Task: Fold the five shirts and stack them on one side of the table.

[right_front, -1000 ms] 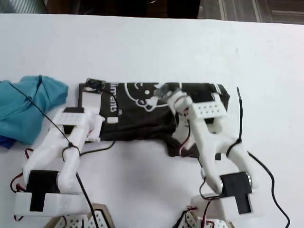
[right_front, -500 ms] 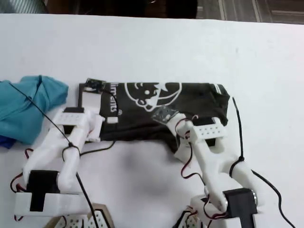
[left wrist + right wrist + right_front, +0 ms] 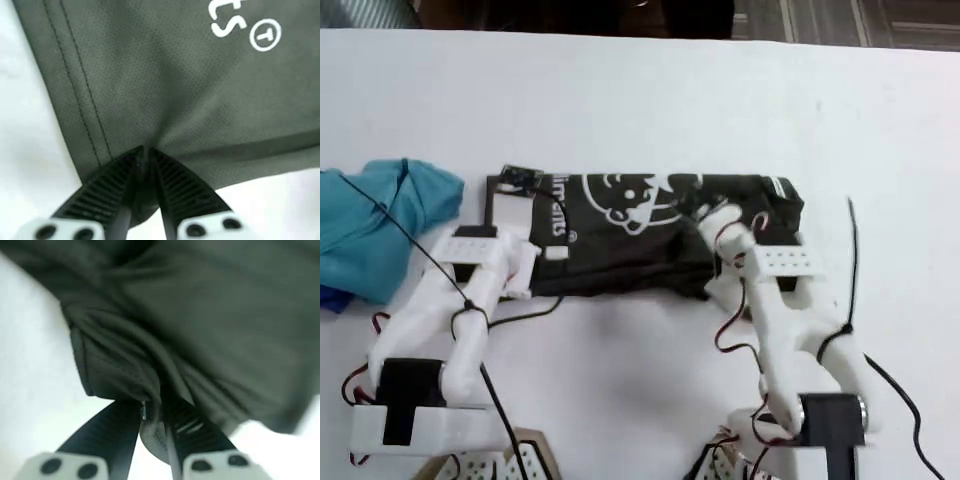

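In the middle of the desk (image 3: 640,90) one black shirt (image 3: 620,225) lies with its long axis left to right, its near edge held at both ends: the left arm's (image 3: 460,290) jaws are clamped on the left corner, the right arm's (image 3: 775,300) jaws on the right. One teal shirt (image 3: 380,215) lies bunched at the left edge, nearer to the left arm.

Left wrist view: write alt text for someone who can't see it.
The left gripper is shut on the edge of a dark grey shirt, bunching a fold of fabric between its ribbed black jaws. The shirt bears white lettering and a stitched hem, and lies on a white table.
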{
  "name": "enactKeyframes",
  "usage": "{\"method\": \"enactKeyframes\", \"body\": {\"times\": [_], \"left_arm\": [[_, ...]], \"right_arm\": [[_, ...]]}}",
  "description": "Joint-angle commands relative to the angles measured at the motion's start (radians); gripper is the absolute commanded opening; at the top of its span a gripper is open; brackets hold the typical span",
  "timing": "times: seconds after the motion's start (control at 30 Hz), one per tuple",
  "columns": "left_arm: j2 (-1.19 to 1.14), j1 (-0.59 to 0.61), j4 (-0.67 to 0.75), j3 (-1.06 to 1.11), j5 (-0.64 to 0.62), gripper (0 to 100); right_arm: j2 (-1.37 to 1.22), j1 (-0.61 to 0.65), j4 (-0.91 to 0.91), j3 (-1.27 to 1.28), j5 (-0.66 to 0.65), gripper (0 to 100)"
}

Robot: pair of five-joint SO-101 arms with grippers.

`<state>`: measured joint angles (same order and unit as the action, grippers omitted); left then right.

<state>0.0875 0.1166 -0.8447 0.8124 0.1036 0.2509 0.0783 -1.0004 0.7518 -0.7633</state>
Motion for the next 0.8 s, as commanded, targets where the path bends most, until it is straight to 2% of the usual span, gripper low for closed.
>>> {"method": "enactKeyframes", "body": {"times": [0.0, 0.13, 0.47, 0.63, 0.77], "left_arm": [[0.011, 0.018, 0.017, -0.001, -0.003, 3], [0.011, 0.018, 0.017, -0.001, -0.003, 3], [0.011, 0.018, 0.017, -0.001, -0.003, 3], [0.011, 0.018, 0.017, -0.001, -0.003, 3], [0.011, 0.018, 0.017, -0.001, -0.003, 3]], "right_arm": [[0.085, -0.028, -0.015, -0.104, -0.008, 2.0], [0.051, -0.019, 0.008, -0.172, 0.0, 2.0], [-0.226, -0.013, 0.38, -0.207, 0.0, 2.1], [-0.328, -0.012, 0.38, -0.313, 0.003, 3.2], [-0.367, -0.016, 0.317, -0.419, 0.097, 14.8]]}}
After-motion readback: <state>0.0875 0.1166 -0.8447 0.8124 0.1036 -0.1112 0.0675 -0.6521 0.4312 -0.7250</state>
